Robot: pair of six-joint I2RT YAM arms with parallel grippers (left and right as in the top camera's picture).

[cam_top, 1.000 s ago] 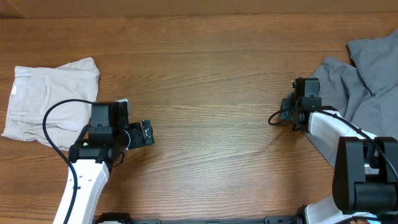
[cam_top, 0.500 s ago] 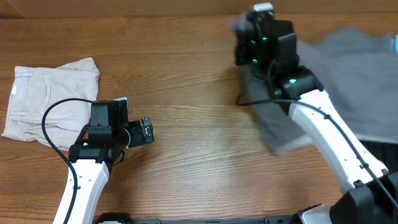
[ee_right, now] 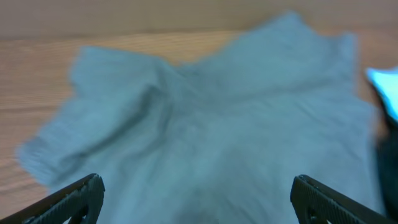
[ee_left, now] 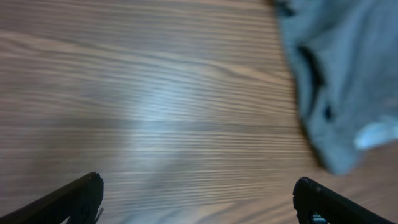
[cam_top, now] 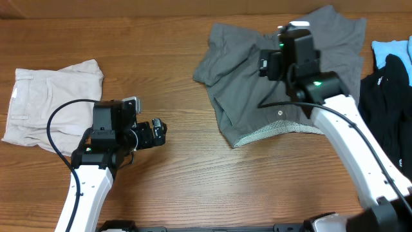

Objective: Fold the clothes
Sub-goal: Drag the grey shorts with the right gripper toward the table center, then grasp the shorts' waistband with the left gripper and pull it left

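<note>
The right gripper point(cam_top: 273, 63) hangs over the grey clothes point(cam_top: 244, 84) with jaws wide. A second ago it was closed at their left edge, so it has pulled them to the far middle of the table point(cam_top: 193, 187) and released. From the left wrist, the left gripper point(ee_left: 199, 202) is wide too, with the clothes point(ee_left: 336, 81) far right. From the right wrist, the clothes point(ee_right: 217, 118) lie crumpled under empty fingers point(ee_right: 74, 199); folding can begin, I think.
</note>
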